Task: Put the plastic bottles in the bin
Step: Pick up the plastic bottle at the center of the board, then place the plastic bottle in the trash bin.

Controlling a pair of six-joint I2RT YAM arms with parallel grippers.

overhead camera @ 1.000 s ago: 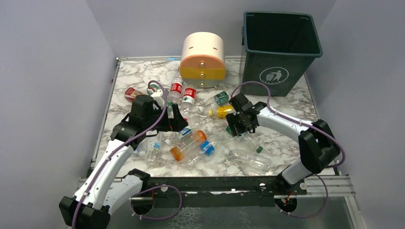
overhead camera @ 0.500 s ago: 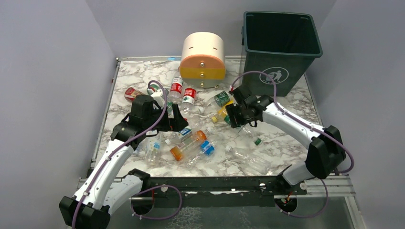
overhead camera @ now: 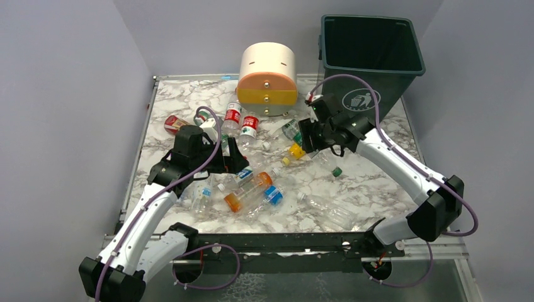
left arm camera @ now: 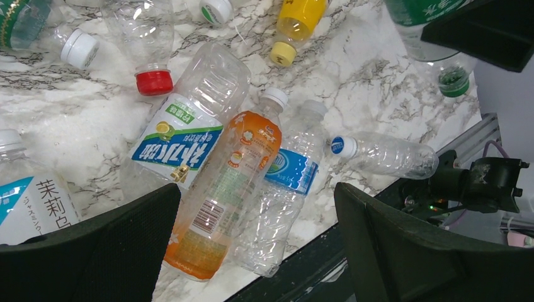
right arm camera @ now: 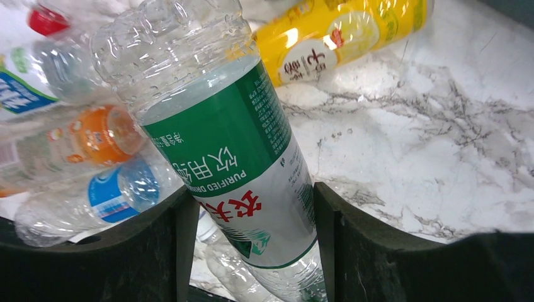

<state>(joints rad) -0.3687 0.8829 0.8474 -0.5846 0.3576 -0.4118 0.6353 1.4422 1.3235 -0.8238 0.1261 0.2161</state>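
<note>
My right gripper (right arm camera: 255,189) is shut on a clear plastic bottle with a green label (right arm camera: 233,145), a pad on each side of its body. In the top view that gripper (overhead camera: 310,138) holds the bottle (overhead camera: 329,161) above the table, green cap toward the near side, left of the dark green bin (overhead camera: 390,88). My left gripper (left arm camera: 257,189) is open and hovers empty over an orange bottle (left arm camera: 227,189) and a blue-labelled clear bottle (left arm camera: 283,195). In the top view it (overhead camera: 236,162) sits left of centre. A yellow bottle (overhead camera: 296,151) lies just below the right gripper.
A cream-and-orange round drawer unit (overhead camera: 267,78) stands at the back, left of the bin. Several more bottles lie scattered behind the left gripper, red-labelled ones (overhead camera: 233,116) among them. A crushed clear bottle (overhead camera: 327,211) lies near the front edge. Grey walls enclose the marble table.
My right gripper has closed further on the green-labelled bottle and carried it up and back toward the bin. The left arm has not moved.
</note>
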